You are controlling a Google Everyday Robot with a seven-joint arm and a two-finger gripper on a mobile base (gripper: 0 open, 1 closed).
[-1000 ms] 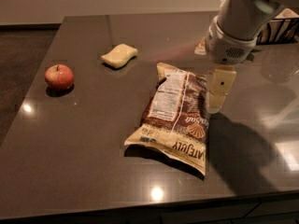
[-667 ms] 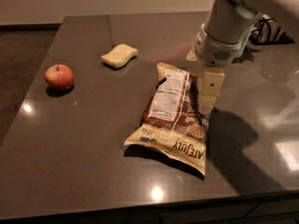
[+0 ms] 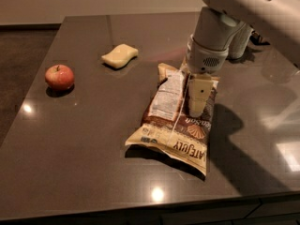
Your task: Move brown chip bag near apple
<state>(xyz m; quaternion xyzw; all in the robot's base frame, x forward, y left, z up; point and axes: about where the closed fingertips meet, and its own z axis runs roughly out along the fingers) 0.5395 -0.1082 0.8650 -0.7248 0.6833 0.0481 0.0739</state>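
While the arm (image 3: pixel 213 36) reaches in from the upper right, the gripper (image 3: pixel 197 110) points straight down over the upper right part of the brown chip bag (image 3: pixel 171 125). Its tip is at or just above the crinkled surface. Whether it touches the bag cannot be told, but the gripper is spread wide.

The bag lies flat on the dark table (image 3: pixel 84 163), a little right of the middle. Its long axis runs from the far side towards the near edge, slanting somewhat to the left. Its white nutrition label faces up on the left half (the "LATE JULY" lettering reads upside down along the near, cream-yellow end). That near end curls up slightly and casts a shadow on the tabletop.

The apple (image 3: pixel 59 77) sits stem up near the left edge of the table, well apart from the bag. A pale yellow sponge (image 3: pixel 120 56) lies farther back, between the apple and the bag's far end, touching neither. Bright spots of light reflect off the glossy tabletop near the front edge and at the left.
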